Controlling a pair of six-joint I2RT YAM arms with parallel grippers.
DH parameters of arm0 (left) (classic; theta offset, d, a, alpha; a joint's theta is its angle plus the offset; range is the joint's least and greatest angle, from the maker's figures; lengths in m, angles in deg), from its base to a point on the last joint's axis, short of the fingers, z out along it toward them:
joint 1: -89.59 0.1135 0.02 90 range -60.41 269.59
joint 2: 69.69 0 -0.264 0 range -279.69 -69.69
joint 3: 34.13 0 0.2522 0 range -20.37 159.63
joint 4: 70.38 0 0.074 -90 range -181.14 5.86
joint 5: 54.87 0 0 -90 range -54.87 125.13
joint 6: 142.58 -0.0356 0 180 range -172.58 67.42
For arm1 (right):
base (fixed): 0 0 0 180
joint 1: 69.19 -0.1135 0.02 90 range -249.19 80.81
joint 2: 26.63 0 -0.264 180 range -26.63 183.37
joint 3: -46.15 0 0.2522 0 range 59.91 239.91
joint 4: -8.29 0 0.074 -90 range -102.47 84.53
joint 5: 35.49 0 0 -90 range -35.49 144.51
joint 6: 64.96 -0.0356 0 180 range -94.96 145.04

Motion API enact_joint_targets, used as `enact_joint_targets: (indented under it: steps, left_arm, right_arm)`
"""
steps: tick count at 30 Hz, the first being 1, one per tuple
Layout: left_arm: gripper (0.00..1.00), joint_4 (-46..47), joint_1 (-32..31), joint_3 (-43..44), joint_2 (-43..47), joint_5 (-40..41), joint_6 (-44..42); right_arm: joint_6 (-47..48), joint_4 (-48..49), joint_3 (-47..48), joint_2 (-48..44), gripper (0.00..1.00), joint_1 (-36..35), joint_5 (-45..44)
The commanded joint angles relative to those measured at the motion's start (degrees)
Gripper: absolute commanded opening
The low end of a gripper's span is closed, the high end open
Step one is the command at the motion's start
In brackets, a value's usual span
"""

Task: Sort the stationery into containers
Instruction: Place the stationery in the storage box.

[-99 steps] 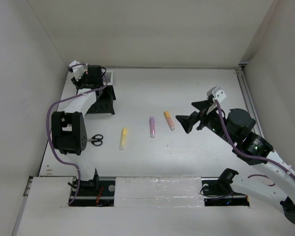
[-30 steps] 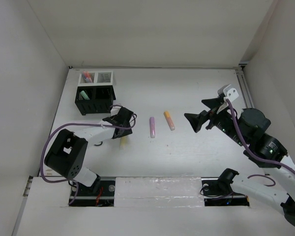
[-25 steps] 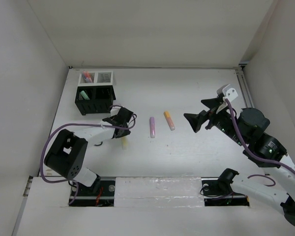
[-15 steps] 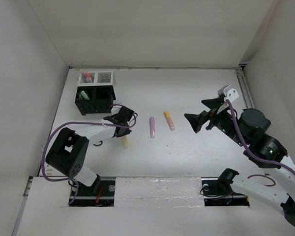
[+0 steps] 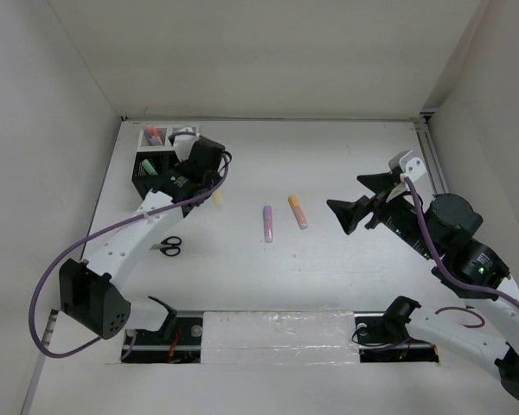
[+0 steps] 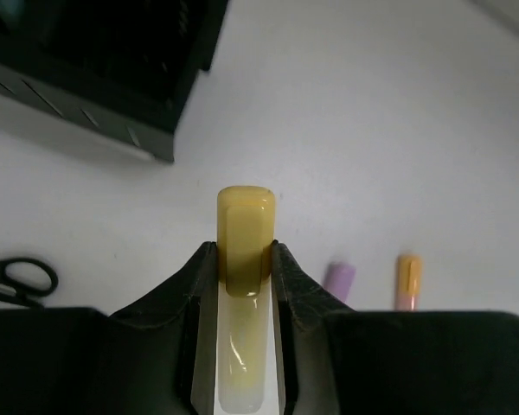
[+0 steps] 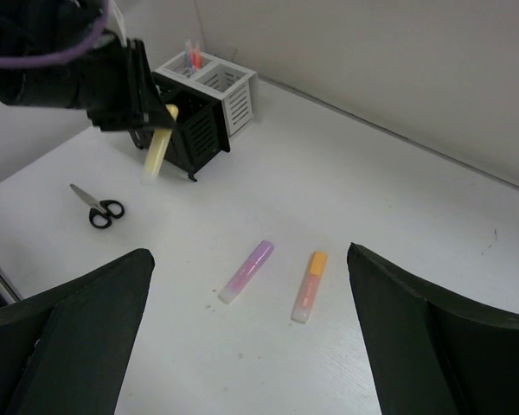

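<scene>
We begin at the left gripper (image 6: 244, 252). Its jaws are closed down narrow on the yellow marker (image 6: 245, 220), one finger (image 6: 203, 281) pressed to each side of the barrel. The darker cap sticks out past the fingertips, and the paler end runs back between them. From the right wrist view the marker hangs tilted with its pale end down, lifted off the table (image 5: 346, 156) and gripped near its upper end.

The marker is in no compartment. It sits just beside the black box (image 7: 195, 130), by the corner that faces the middle of the table, and seen from above it lies just right of that box. We cannot tell whether it touches the mesh.

Behind the black box, against the back wall, stands the white box (image 7: 221, 82), the two touching or nearly so. Thin reddish pens (image 7: 192, 54) stand upright in its left compartment.

Nearer the arm bases, the scissors (image 5: 167, 246) lie flat on the table, well apart from both boxes.

Toward the middle lie the purple marker (image 5: 267, 223) and the orange marker (image 5: 297, 211), near each other but not touching. The purple one is on the left.

To the right, the right gripper (image 5: 349, 197) hangs above the table with its jaws spread wide and nothing between them. It is beside the orange marker, apart from it.
</scene>
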Motion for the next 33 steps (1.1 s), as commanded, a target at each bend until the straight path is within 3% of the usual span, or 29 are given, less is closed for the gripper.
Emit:
enact_joint_targets:
  steps: [1,6,11,14,20,27,33]
  left_arm:
    - [0.0,-3.6,3.2,6.1,1.1,14.8,3.5]
    - [0.0,1.5,11.7,14.7,-4.8,22.8,5.0]
    - [0.0,5.8,18.8,27.0,-14.1,30.1,-0.4]
    - [0.0,9.6,21.9,28.3,-17.0,31.7,-4.3]
    - [0.0,26.9,26.5,19.7,-16.4,29.8,-18.5]
    - [0.0,34.4,26.5,13.1,-17.0,28.8,-22.2]
    - [0.0,37.3,26.5,8.7,-18.1,28.8,-18.8]
  right_arm:
    - [0.2,6.2,-0.2,-0.9,1.0,0.3,0.0]
    - [-0.3,8.2,-2.5,-0.3,1.0,0.3,2.3]
    - [-1.5,8.2,-3.6,0.9,1.0,0.3,4.0]
    - [-2.0,8.2,-4.3,0.4,1.0,0.3,4.0]
    - [-2.0,8.7,-6.0,-0.3,1.0,0.3,5.3]
    - [-2.0,9.3,-6.6,-0.3,1.0,0.3,5.3]
    - [-2.0,9.3,-6.6,-0.3,1.0,0.3,5.3]
